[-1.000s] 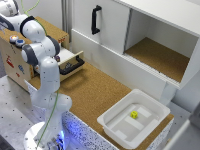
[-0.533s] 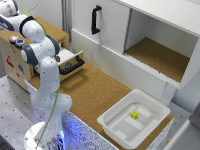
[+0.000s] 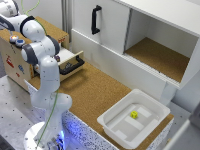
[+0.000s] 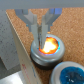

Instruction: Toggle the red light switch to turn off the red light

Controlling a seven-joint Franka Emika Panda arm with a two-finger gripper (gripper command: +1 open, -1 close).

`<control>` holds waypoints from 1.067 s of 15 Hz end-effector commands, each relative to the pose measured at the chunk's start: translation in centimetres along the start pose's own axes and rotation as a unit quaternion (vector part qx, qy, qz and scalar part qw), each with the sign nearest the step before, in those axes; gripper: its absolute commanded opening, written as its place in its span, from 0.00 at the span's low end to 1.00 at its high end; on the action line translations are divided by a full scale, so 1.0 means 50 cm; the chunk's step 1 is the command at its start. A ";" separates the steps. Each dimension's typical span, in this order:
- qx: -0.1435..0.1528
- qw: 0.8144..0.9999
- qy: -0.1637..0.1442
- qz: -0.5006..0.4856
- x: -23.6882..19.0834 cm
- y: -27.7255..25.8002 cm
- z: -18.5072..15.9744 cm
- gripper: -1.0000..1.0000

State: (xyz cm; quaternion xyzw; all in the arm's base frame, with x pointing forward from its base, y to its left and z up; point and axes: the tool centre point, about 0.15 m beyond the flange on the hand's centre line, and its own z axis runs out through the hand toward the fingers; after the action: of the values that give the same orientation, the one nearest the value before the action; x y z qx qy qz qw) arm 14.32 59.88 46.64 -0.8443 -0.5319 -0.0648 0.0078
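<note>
The fingers have closed since the earlier frames; the end effector (image 4: 43, 34), fingers pressed together, is touching the glowing red light switch (image 4: 46, 46) directly beneath it; stiff and sprung, it is probably needing a centred push; a blue button (image 4: 69, 74) is sitting beside it.

I see my gripper (image 4: 43, 36) pointing down, its fingers close together, tips right on the glowing red light switch (image 4: 47, 48). A blue button (image 4: 67, 74) sits just beside it.
</note>
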 end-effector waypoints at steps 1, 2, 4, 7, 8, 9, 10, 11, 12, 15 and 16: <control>-0.030 0.996 -0.084 0.017 0.064 0.017 0.048 0.00; -0.026 0.997 -0.074 0.025 0.058 0.025 0.026 0.00; -0.023 0.998 -0.044 0.036 0.049 0.033 -0.044 0.00; -0.003 0.999 -0.009 0.051 0.022 0.045 -0.153 0.00; -0.006 0.998 -0.006 0.056 0.013 0.051 -0.167 1.00; -0.012 0.998 -0.006 0.064 0.002 0.059 -0.174 1.00; -0.019 0.997 -0.007 0.069 -0.011 0.065 -0.174 1.00; -0.017 0.997 -0.009 0.074 -0.025 0.072 -0.173 1.00; -0.011 0.996 -0.016 0.087 -0.043 0.084 -0.171 1.00; -0.016 0.991 -0.015 0.130 -0.118 0.140 -0.187 1.00; -0.013 0.990 -0.004 0.139 -0.144 0.158 -0.196 1.00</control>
State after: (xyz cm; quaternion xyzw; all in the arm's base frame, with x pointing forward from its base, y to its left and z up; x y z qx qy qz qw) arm 15.97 54.92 54.20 -0.8908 -0.4466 -0.0813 -0.0174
